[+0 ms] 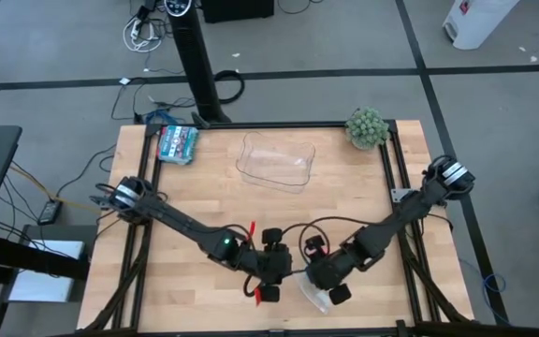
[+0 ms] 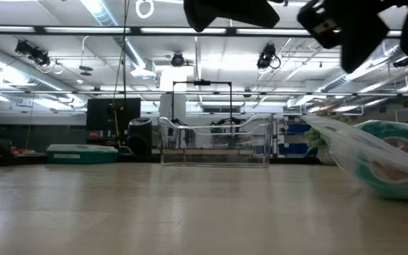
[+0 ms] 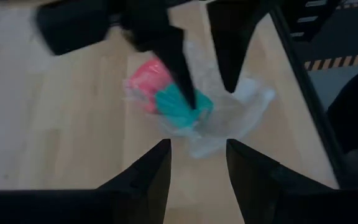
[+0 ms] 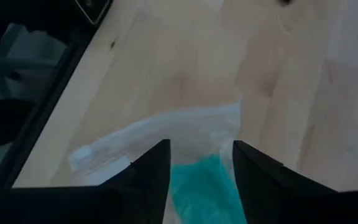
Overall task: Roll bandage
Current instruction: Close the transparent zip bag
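The bandage [image 3: 180,106], rolled inside a clear wrapper [image 3: 235,115], lies at the desk's [image 1: 204,201] near edge. The right pincer [image 3: 194,62] is spread above it; the left pincer [image 3: 197,165] is held open just beside.

clear tray [image 1: 276,164] far side, middle bare (wood)

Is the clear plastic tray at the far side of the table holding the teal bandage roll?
No, the clear plastic tray looks empty in the high view.
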Tool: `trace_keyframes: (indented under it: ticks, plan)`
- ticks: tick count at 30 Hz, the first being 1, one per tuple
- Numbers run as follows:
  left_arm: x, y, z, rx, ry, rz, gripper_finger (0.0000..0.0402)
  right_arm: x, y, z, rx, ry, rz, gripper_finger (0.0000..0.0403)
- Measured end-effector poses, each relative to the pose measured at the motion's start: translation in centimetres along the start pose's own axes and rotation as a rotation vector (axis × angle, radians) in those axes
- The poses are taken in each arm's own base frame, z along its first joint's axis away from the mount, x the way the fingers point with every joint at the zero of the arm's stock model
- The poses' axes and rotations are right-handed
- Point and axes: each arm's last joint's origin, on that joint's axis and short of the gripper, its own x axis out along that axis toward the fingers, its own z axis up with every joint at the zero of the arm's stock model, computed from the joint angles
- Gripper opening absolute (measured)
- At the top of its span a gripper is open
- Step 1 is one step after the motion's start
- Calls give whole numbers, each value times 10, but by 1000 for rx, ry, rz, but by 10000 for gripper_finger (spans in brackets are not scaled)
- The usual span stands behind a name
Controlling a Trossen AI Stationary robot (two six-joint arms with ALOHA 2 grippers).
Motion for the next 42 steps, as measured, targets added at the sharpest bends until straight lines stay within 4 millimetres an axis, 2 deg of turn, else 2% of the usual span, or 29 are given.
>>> trace_keyframes:
  ticks: [9, 14, 20, 26, 31, 38, 42]
  plan:
    - [-12, -33, -13, -91, 30, -33, 162, 26, -15, 10, -167, 40, 50, 222]
    - [-17, -46, -20, -130, 51, -18, 162, 32, -23, 13, -245, 40, 40, 232]
    - [-22, -55, -24, -178, 44, 4, 162, 40, -43, 14, -229, 38, 137, 216]
    - [-25, -62, -27, -222, 25, 25, 162, 52, -52, 9, -227, 67, 198, 205]
    - [-29, -68, -30, -247, 20, 39, 162, 53, -54, 10, -237, 41, 235, 203]
    - [-31, -72, -32, -274, 19, 33, 162, 71, -51, 4, -260, 65, 284, 191]
    - [-32, -75, -33, -291, 18, 28, 162, 73, -51, 4, -279, 64, 273, 154]
